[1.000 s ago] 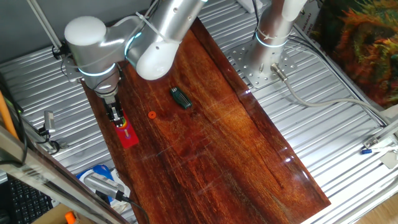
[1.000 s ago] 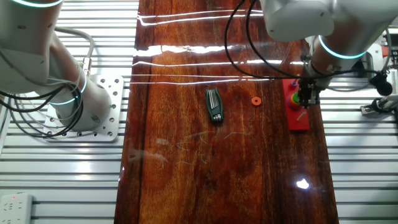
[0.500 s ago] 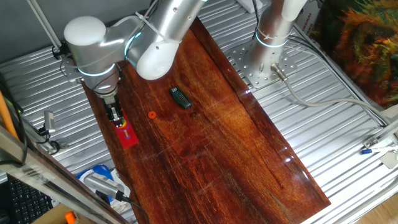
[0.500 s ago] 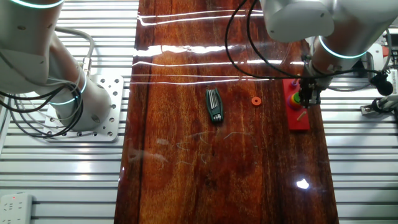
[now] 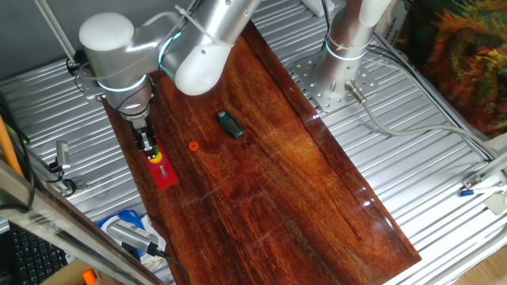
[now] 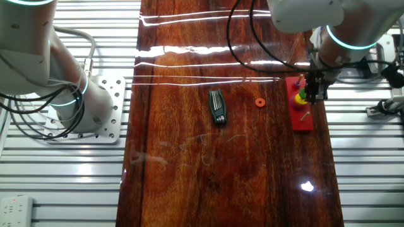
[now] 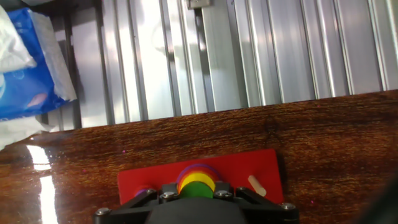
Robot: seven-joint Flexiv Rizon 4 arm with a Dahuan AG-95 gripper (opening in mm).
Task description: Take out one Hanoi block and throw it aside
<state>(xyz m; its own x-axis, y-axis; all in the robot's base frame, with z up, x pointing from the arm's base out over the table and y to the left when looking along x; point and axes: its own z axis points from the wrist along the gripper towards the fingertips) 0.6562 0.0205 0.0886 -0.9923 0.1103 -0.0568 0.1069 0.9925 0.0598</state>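
Note:
The green Hanoi block [image 7: 198,186] sits between my fingers at the bottom of the hand view. The yellow disc [image 7: 186,179] and further coloured discs are just behind it on the red base [image 7: 249,168]. My gripper [image 7: 198,194] is shut on the green ring, right over the stack. In the fixed views the gripper [image 5: 147,145] [image 6: 314,94] hangs over the red base [image 5: 164,174] [image 6: 303,120] at the table's edge. A small orange ring [image 5: 193,146] [image 6: 259,103] lies loose on the wood beside the base.
A black-and-green tool [image 5: 230,124] [image 6: 217,107] lies mid-table. A bare wooden peg [image 7: 255,185] stands on the base. Ribbed metal [image 7: 249,56] lies beyond the table edge, with a blue packet [image 7: 28,68] at its left. A second arm's base [image 6: 76,107] stands beside the table.
The arm has risen a little over the base. In the other fixed view the coloured stack now shows beside the fingers.

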